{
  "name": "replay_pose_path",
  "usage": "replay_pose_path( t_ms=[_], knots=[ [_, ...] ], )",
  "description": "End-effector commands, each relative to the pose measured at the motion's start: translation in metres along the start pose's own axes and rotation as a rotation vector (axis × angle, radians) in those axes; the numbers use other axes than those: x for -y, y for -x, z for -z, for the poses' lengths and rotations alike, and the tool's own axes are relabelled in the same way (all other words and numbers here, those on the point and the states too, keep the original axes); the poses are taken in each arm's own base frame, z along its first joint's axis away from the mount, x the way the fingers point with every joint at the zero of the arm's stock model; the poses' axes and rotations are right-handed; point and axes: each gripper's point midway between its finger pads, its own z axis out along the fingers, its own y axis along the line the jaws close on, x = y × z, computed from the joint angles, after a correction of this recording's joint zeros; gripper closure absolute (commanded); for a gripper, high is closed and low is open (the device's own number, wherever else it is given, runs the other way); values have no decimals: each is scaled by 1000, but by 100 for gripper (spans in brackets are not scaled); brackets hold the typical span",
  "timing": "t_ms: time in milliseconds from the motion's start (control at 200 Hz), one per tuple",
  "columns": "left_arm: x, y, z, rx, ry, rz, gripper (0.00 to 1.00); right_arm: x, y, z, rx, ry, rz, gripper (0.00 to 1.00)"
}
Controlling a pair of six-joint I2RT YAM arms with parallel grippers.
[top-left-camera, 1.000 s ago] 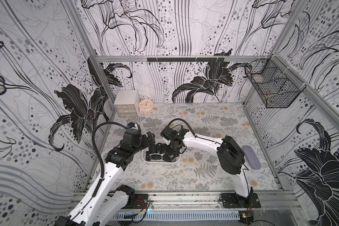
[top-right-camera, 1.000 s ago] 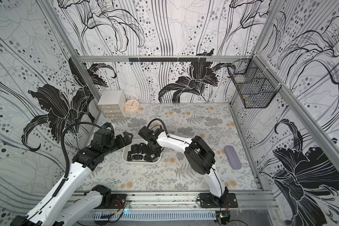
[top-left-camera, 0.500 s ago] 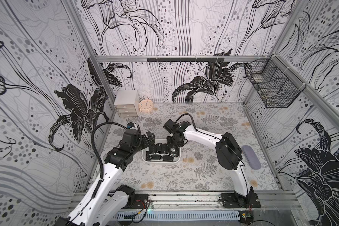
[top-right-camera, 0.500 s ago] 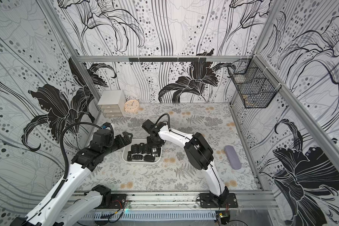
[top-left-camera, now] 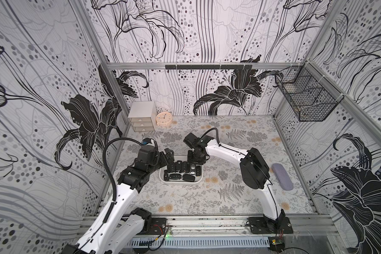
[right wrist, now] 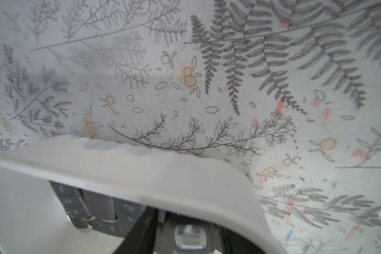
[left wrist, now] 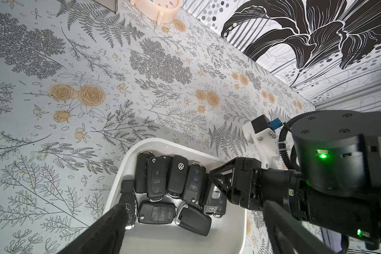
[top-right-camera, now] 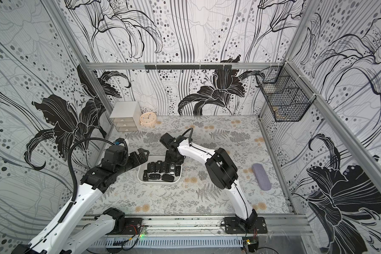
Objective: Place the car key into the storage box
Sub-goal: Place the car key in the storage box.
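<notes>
The storage box (top-left-camera: pixel 180 182) is a shallow white plastic bin with smooth walls and rounded corners, standing on the floral-printed surface (top-left-camera: pixel 207 198) between the two arms. Inside lie black, glossy, oblong key fobs (left wrist: pixel 177 176) packed in two rows. At least nine can be counted in the left wrist view, and some overlap. The car key (left wrist: pixel 213 199), black with silver trim, lies in the box second from the right end of the far row. The right hand (top-left-camera: pixel 195 159) points down over it with a finger on either side; whether they press on it I cannot tell. The left hand (top-left-camera: pixel 169 159) hovers at the box's left rim, its fingers (left wrist: pixel 110 228) spread wide and holding nothing. Well apart are one white three-drawer cabinet (top-left-camera: pixel 141 118), one round peach clock (top-left-camera: pixel 164 118), one lilac oblong case (top-left-camera: pixel 282 177) and, on the right wall, one black wire basket (top-left-camera: pixel 306 103). In both top views the right hand hides the box's far right corner
</notes>
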Motion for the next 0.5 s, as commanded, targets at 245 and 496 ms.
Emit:
replay_pose_path(
  t_ms=[245,496],
  knots=[
    [2,7,0,34,-14,-12,1,9,1,15,24,-21,-27,38],
    [4,11,-3,38,-8,-18,1,4,5,54,112,23,51,26]
  ],
)
